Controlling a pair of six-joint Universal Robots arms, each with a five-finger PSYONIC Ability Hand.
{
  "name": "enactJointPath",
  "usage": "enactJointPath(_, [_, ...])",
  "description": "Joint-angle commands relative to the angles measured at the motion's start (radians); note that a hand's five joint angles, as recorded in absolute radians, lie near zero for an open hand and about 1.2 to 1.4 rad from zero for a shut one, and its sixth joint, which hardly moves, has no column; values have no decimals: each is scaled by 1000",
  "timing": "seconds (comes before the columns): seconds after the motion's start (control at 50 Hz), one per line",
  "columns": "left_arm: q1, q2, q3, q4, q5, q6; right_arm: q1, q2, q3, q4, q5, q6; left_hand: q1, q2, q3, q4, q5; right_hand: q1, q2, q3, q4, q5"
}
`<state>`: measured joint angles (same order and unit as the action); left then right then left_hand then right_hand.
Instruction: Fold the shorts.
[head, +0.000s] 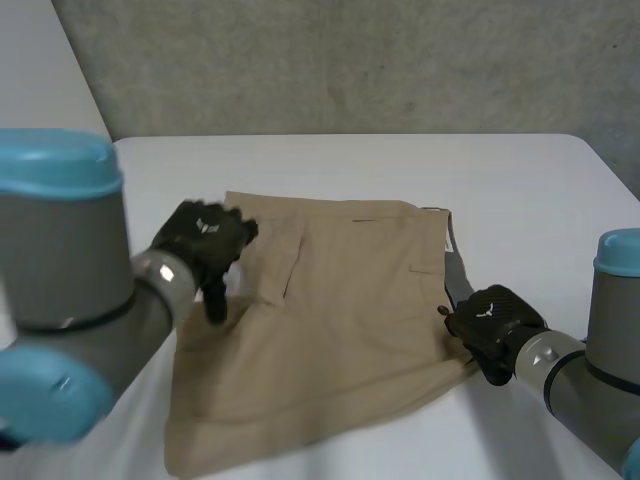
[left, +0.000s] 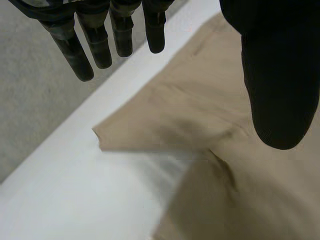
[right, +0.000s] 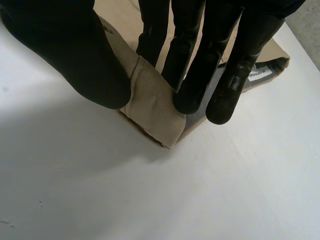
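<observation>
At frame right the right hand (head: 495, 325) is pinching a waistband corner of the shorts (head: 330, 330). At frame left the left hand (head: 205, 240) is hovering, fingers straight and holding nothing, so a one-sided pull risks dragging the cloth askew.

- A small white sewn-in label (right: 260, 74) lies on the grey inner waistband (head: 455, 262) of the tan fabric shorts (right: 152, 107); its dark print is too small to read.
- The black left hand (head: 205, 238) and black right hand (head: 495, 322) each carry a small white emblem on the back; no letters are legible.
</observation>
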<state>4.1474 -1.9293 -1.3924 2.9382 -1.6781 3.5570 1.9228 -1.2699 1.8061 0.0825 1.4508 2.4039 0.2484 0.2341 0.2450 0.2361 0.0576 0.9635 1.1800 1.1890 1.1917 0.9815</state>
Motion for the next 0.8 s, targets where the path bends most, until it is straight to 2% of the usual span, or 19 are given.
enactJointPath(0.02, [25, -304, 287, 64, 152, 38, 4, 1, 16, -27, 0, 1, 6, 21, 10, 19, 22, 433, 216, 207, 205, 240])
enactJointPath(0.1, [48, -433, 406, 65, 192, 133, 2, 1, 21, -38, 0, 0, 3, 18, 7, 16, 20, 433, 216, 207, 205, 240])
enactJointPath(0.24, [66, -568, 513, 58, 198, 316, -4, 1, 21, -44, 0, 0, 9, 23, 13, 21, 25, 433, 216, 207, 205, 240])
enactJointPath(0.28, [77, -592, 527, 55, 195, 374, -4, 1, 21, -47, 0, 0, 94, 108, 97, 106, 110, 433, 216, 207, 205, 240])
enactJointPath(0.32, [86, -600, 532, 50, 190, 399, -4, 1, 21, -53, 0, 0, 275, 290, 279, 288, 292, 433, 216, 207, 205, 240])
enactJointPath(0.34, [93, -600, 533, 45, 187, 411, -4, 1, 21, -55, 0, 0, 488, 503, 492, 501, 505, 433, 216, 207, 205, 240])
enactJointPath(0.4, [97, -597, 533, 44, 187, 413, -2, 1, 19, -61, 0, 0, 892, 906, 895, 904, 908, 433, 216, 207, 205, 240])
enactJointPath(0.42, [102, -591, 530, 41, 186, 413, -2, 1, 19, -61, 0, 0, 1114, 1128, 1117, 1126, 1130, 433, 216, 207, 205, 240])
enactJointPath(0.44, [105, -588, 527, 41, 184, 414, -2, 1, 19, -61, 0, 0, 1148, 1162, 1151, 1160, 1164, 433, 216, 207, 205, 240])
enactJointPath(0.48, [112, -582, 521, 39, 175, 416, -2, 1, 18, -63, 0, 0, 1148, 1162, 1151, 1160, 1164, 433, 216, 207, 205, 240])
enactJointPath(0.54, [132, -559, 494, 38, 106, 416, -1, 1, 18, -63, 0, 0, 1148, 1162, 1151, 1160, 1164, 433, 216, 207, 205, 240])
enactJointPath(0.56, [143, -541, 471, 38, 54, 416, -1, 0, 18, -63, 0, 0, 1148, 1162, 1151, 1160, 1164, 433, 216, 207, 205, 240])
enactJointPath(0.64, [168, -504, 397, 39, -49, 413, -1, 1, 18, -63, 0, 0, 1148, 1162, 1151, 1160, 1164, 433, 216, 207, 205, 240])
enactJointPath(0.8, [177, -413, 218, 38, -77, 392, -2, 0, 16, -63, 2, 1, 1148, 1162, 1151, 1160, 1164, 433, 216, 207, 205, 240])
